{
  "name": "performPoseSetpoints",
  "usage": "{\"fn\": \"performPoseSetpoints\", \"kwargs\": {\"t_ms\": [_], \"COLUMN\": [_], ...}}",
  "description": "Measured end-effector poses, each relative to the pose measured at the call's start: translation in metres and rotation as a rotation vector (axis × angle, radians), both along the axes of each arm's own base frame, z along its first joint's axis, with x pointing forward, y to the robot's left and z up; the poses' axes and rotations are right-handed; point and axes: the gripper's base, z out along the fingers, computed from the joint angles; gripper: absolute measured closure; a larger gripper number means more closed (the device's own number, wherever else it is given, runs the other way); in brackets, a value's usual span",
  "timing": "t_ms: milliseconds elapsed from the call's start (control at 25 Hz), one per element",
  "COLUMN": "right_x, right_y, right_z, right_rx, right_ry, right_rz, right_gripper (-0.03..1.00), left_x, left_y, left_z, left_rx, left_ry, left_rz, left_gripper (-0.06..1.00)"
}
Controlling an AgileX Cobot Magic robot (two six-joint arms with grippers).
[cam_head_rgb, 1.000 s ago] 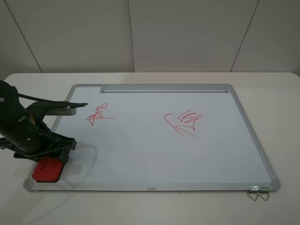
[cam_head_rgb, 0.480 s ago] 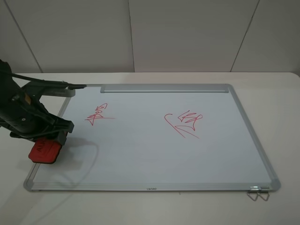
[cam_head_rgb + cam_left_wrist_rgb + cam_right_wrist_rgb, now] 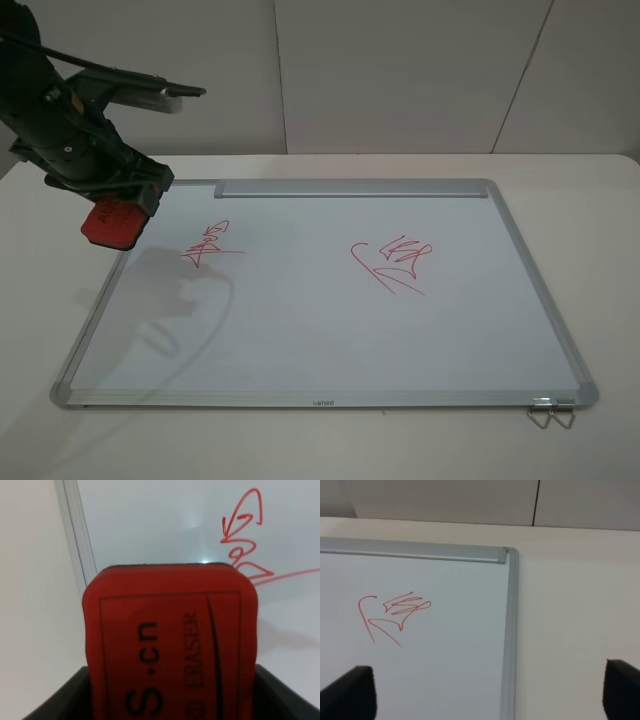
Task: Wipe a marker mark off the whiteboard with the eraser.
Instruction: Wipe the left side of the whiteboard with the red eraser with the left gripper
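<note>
The whiteboard (image 3: pixel 330 330) lies flat on the table, tray strip at the far edge. The marker mark (image 3: pixel 208 245), a narrow red zigzag scribble with a long thin stroke, sits on its left part and shows in the left wrist view (image 3: pixel 245 545). My left gripper (image 3: pixel 118 215) is shut on the red eraser (image 3: pixel 112 221), held in the air above the board's far left edge, left of the mark. The eraser (image 3: pixel 170 640) fills the lower middle of the left wrist view. My right gripper (image 3: pixel 490 692) is open, with only its dark fingertips (image 3: pixel 350 690) showing.
A larger red scribble (image 3: pixel 392 264) with a hook and diagonal strokes lies mid-right on the board (image 3: pixel 392 615). Wire clips (image 3: pixel 552 410) hang at the near right corner. White wall panels stand behind the table.
My left gripper has lifted the eraser off the board's near left corner and carried it up and toward the far left edge. The marks are unchanged.
</note>
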Motion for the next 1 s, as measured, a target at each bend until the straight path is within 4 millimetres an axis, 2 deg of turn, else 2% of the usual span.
{"fn": "performPoseSetpoints", "kwargs": {"t_ms": [280,440,720,1000], "right_x": [0.0,0.0,0.0,0.0], "right_y": [0.0,0.0,0.0,0.0], "right_z": [0.0,0.0,0.0,0.0], "right_rx": [0.0,0.0,0.0,0.0], "right_ry": [0.0,0.0,0.0,0.0], "right_rz": [0.0,0.0,0.0,0.0], "right_gripper": [0.14,0.14,0.14,0.14], "left_x": [0.062,0.085,0.094,0.095], "left_y": [-0.019,-0.027,-0.03,-0.032], "left_z": [-0.021,-0.042,-0.079,-0.097], "left_rx": [0.06,0.093,0.115,0.099], "left_ry": [0.053,0.099,0.18,0.208], "left_rz": [-0.068,-0.104,-0.127,-0.127], "left_gripper": [0.37,0.37,0.37,0.37]}}
